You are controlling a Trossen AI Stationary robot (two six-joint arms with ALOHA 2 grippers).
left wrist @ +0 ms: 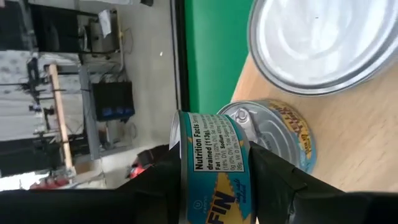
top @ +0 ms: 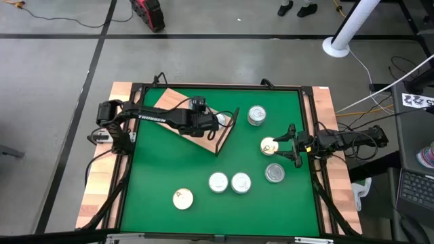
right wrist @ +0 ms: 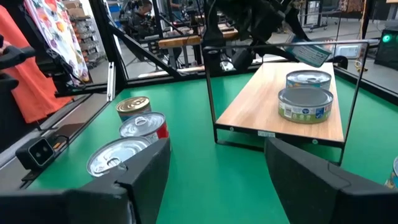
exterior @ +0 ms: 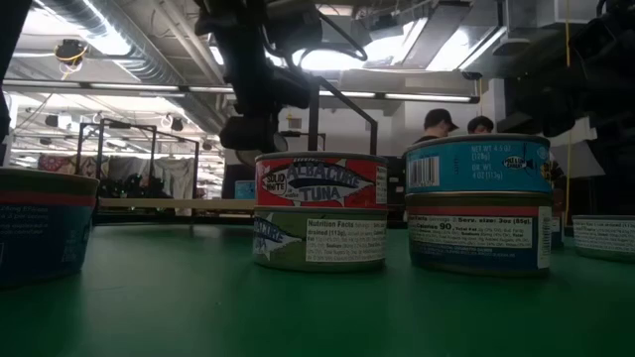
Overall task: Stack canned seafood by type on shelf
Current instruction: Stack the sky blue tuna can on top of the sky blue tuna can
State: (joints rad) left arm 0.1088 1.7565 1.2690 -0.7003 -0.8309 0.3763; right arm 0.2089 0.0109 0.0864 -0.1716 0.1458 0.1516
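The shelf is a light-brown board with a black wire end, lying at the table's far left of middle. Two tins rest flat on it, a silver-topped one and a teal-and-yellow one. My left gripper reaches over the board and is shut on a teal-labelled tin, held just above those two. My right gripper waits open at the table's right side, beside a cream-topped tin. Several more tins stand on the green mat. My left gripper pinches the teal tin between its two fingers, one on each flat face, so the label wall faces the wrist camera. The fingers slant down from the table's left side. The tin hangs clear of the shelf, slightly tilted.
Loose tins stand on the mat at the far right, right, near middle and near left. In the low view two of them are two-high stacks. People stand in the room behind.
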